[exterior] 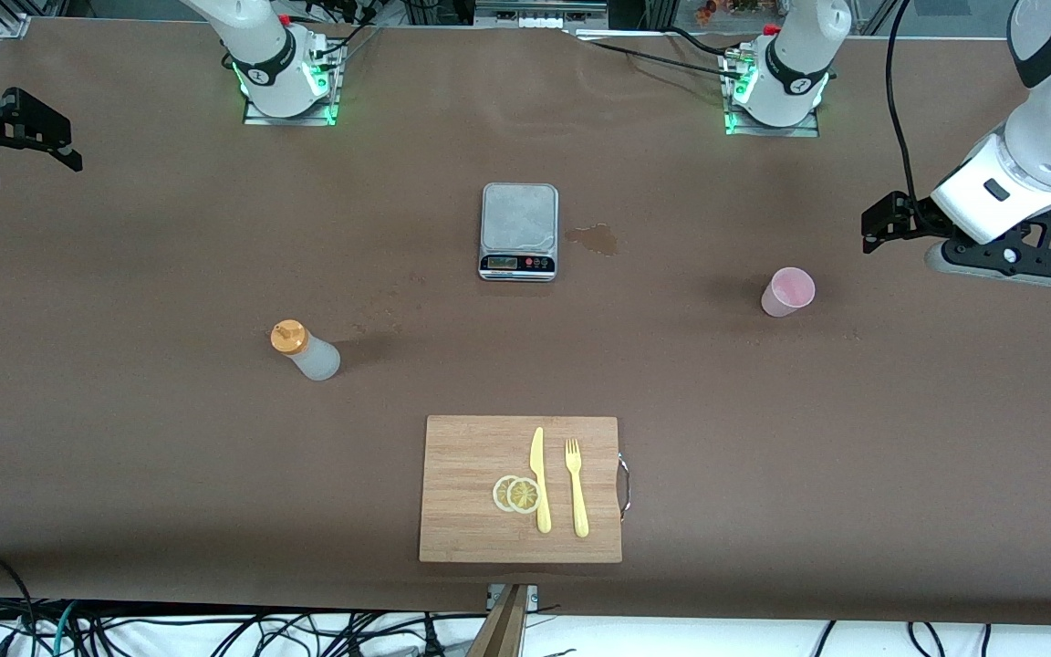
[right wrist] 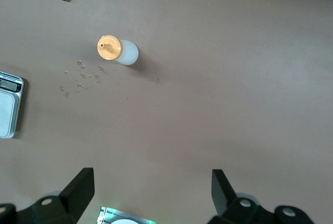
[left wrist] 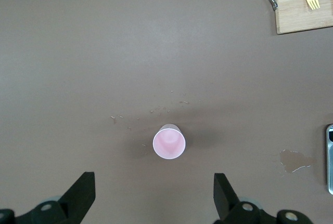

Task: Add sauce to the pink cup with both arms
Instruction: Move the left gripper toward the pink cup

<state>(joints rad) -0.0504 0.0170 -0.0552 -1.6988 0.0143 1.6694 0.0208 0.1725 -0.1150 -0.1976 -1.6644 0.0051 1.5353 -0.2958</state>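
Only frontally: lemon slices, knife.

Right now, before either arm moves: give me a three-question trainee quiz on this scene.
1. True or false: the pink cup stands on the scale.
2. Which lies nearer the front camera: the sauce bottle or the cutting board?
3. Multiple choice: the left gripper and right gripper are A) both open, holding nothing; B) both shut; C) one shut on the bottle.

Key: 1 false, it stands on the table toward the left arm's end; 2 the cutting board; 3 A.
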